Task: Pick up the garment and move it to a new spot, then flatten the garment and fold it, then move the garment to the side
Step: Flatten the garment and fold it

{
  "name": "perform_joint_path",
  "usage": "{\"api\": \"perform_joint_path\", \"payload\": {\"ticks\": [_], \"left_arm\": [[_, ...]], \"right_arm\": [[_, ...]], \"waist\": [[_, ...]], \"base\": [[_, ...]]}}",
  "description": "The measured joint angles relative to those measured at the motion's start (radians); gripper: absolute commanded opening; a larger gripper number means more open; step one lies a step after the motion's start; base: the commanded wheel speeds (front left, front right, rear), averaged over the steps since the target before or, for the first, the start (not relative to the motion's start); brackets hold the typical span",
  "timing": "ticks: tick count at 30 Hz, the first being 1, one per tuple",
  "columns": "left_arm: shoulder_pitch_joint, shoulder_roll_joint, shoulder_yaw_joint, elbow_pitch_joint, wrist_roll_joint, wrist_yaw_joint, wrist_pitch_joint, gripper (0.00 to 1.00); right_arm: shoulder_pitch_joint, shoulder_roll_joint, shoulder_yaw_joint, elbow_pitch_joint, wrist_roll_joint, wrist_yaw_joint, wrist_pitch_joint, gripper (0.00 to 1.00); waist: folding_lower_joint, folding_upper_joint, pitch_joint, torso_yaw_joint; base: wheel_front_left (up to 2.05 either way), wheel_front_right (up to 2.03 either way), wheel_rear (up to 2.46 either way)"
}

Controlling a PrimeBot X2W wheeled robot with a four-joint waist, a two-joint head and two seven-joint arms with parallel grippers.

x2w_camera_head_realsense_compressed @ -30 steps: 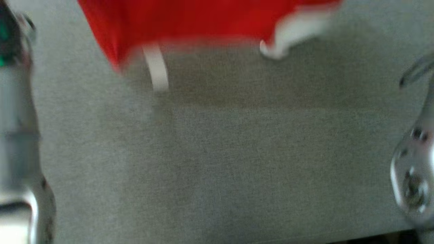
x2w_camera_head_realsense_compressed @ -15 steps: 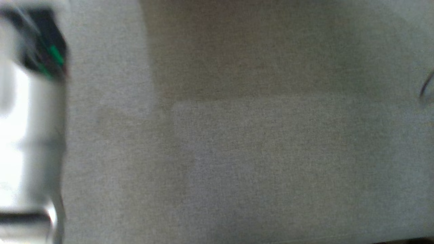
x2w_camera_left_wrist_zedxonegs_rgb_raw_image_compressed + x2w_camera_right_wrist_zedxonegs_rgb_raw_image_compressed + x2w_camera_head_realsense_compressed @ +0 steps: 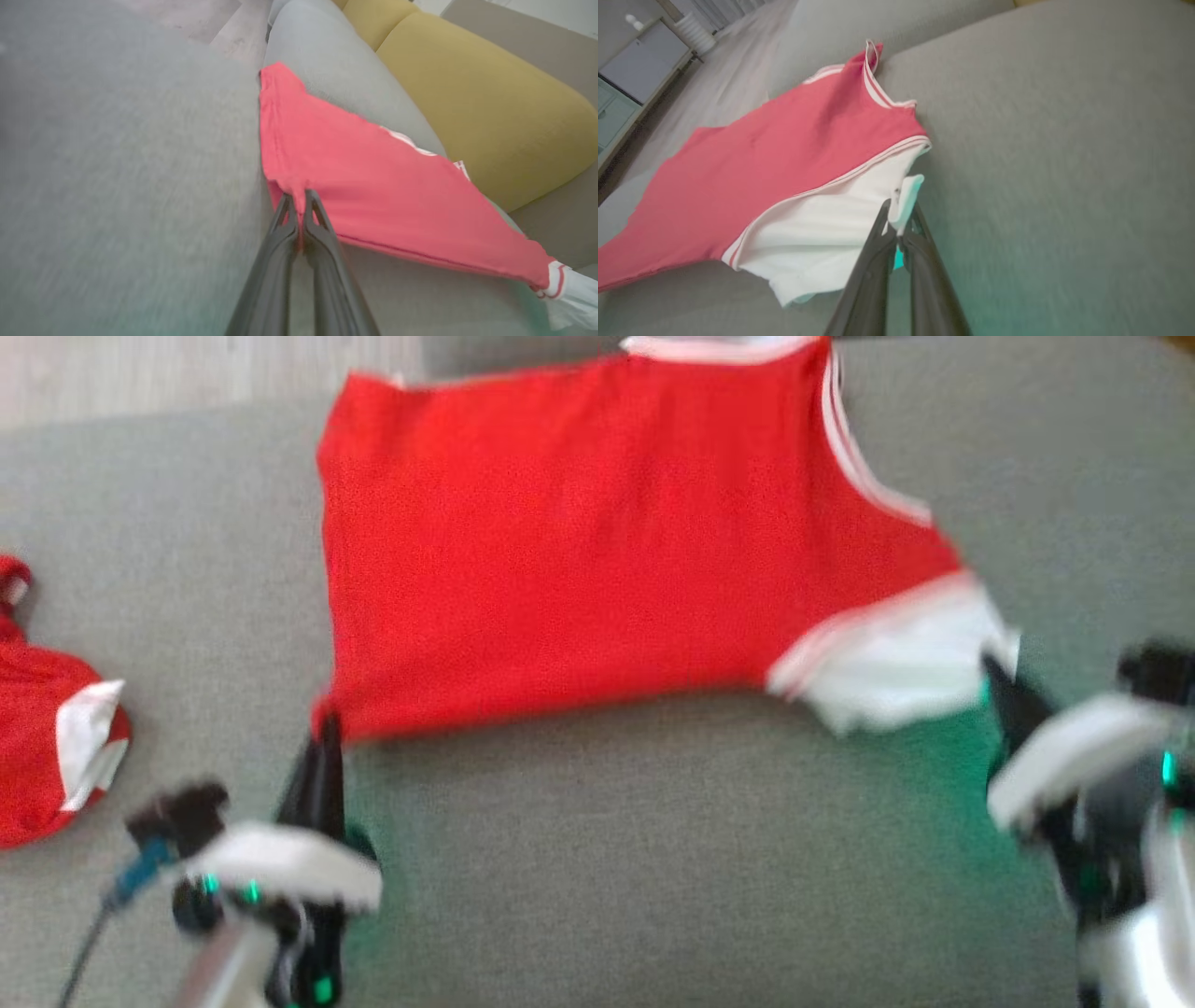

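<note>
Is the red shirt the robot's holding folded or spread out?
Spread out. The red shirt is stretched wide over the grey sofa, left gripper pinching its hem corner, right gripper its white sleeve.

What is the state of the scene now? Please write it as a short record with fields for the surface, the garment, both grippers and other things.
surface: grey sofa seat
garment: red shirt with white sleeve, spread open, not folded
left gripper: shut on the shirt's near red corner
right gripper: shut on the edge of the white sleeve
other things: second red garment, bunched up on the seat at the robot's left; yellow cushion beyond the shirt
</note>
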Motion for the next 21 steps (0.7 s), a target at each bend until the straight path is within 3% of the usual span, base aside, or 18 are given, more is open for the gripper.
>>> {"api": "perform_joint_path", "payload": {"ticks": [6, 11, 15, 18, 21], "left_arm": [[0.224, 0.043, -0.007, -0.198, -0.016, 0.114, 0.055, 0.0], [0.35, 0.103, -0.006, -0.363, -0.014, 0.213, 0.113, 0.0], [0.435, 0.123, -0.007, -0.471, -0.014, 0.277, 0.158, 0.0], [0.476, 0.135, -0.01, -0.528, -0.014, 0.302, 0.179, 0.0], [0.47, 0.137, -0.016, -0.544, -0.013, 0.275, 0.16, 0.0]], "right_arm": [[0.283, 0.107, -0.096, -0.27, -0.096, 0.0, 0.167, 0.0], [0.384, 0.127, -0.126, -0.432, -0.122, 0.0, 0.273, 0.0], [0.438, 0.127, -0.139, -0.491, -0.084, 0.0, 0.324, 0.0], [0.468, 0.127, -0.144, -0.52, -0.079, 0.0, 0.352, 0.0], [0.464, 0.127, -0.149, -0.551, -0.08, 0.0, 0.331, 0.0]], "waist": [[0.0, 0.0, -0.043, -0.005], [0.0003, 0.0, -0.034, -0.001], [0.0003, 0.0, -0.025, 0.001], [0.0003, 0.0, -0.022, 0.007], [0.0003, 0.0, -0.021, 0.018]], "base": [[0.0, 0.0, 0.0], [0.0, 0.0, 0.0], [0.0, 0.0, 0.0], [0.0, 0.0, 0.0], [0.0, 0.0, 0.0]]}}
